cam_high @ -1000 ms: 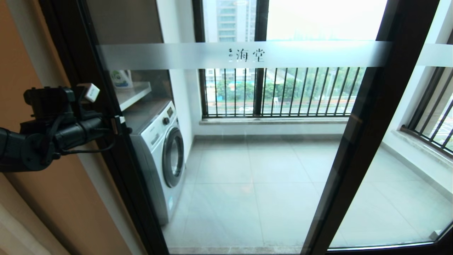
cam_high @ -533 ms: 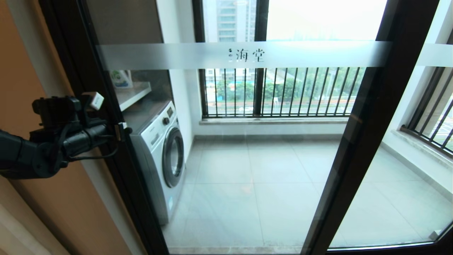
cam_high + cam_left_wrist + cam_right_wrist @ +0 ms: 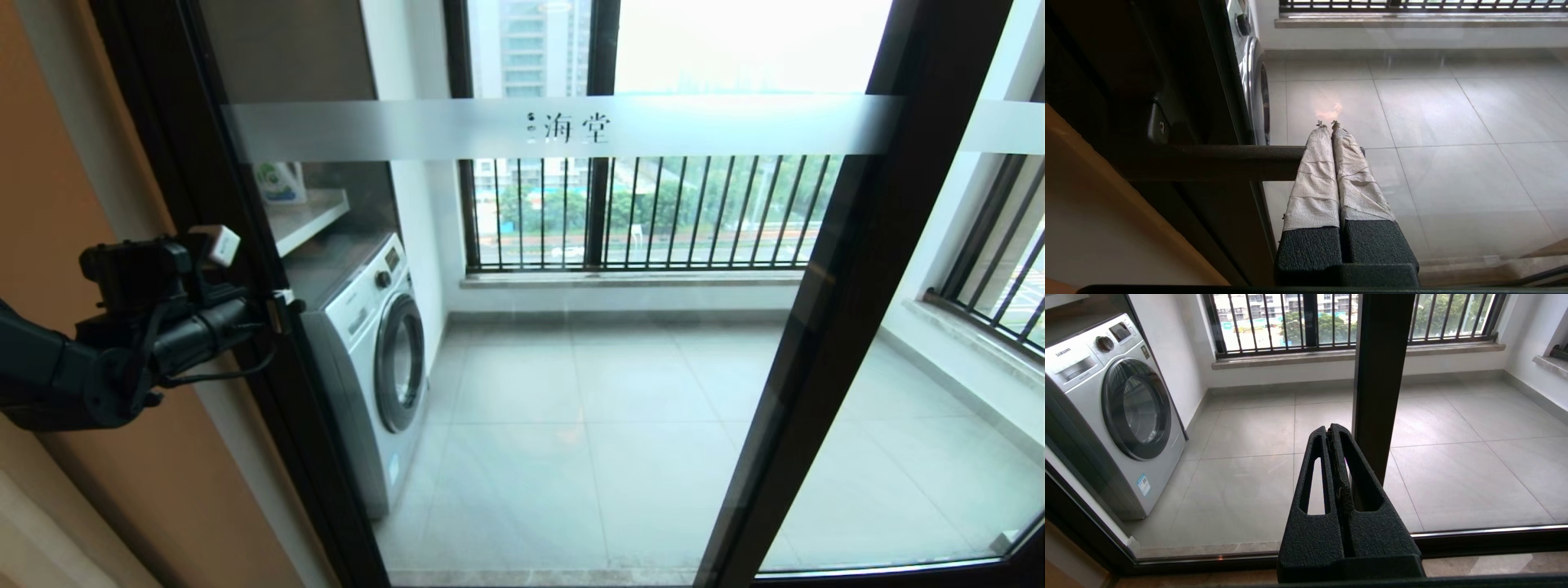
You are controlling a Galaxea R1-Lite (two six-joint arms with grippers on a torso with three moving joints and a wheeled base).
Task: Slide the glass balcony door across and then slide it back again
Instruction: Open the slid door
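The glass balcony door [image 3: 588, 384] fills the head view, with a frosted band [image 3: 694, 124] bearing two Chinese characters and a dark frame stile [image 3: 220, 163] at its left. My left gripper [image 3: 282, 304] is at that stile. In the left wrist view the left gripper [image 3: 1327, 123] is shut, its tape-wrapped fingers [image 3: 1314, 179] lying across the free end of the door's dark bar handle [image 3: 1220, 161] and gripping nothing. My right gripper [image 3: 1331, 430] is out of the head view. It is shut and empty, low before the glass beside a dark vertical frame post [image 3: 1380, 375].
Behind the glass a silver washing machine [image 3: 371, 351] stands at the left under a shelf with a detergent bottle [image 3: 277, 181]. Windows with black railing bars [image 3: 653, 212] close the tiled balcony. An orange-brown wall [image 3: 49, 163] lies left of the door frame. A dark post [image 3: 849, 286] crosses the glass at the right.
My left arm has shifted a little right and down along the door's left stile, keeping its gripper at the handle. The door itself has not visibly moved.
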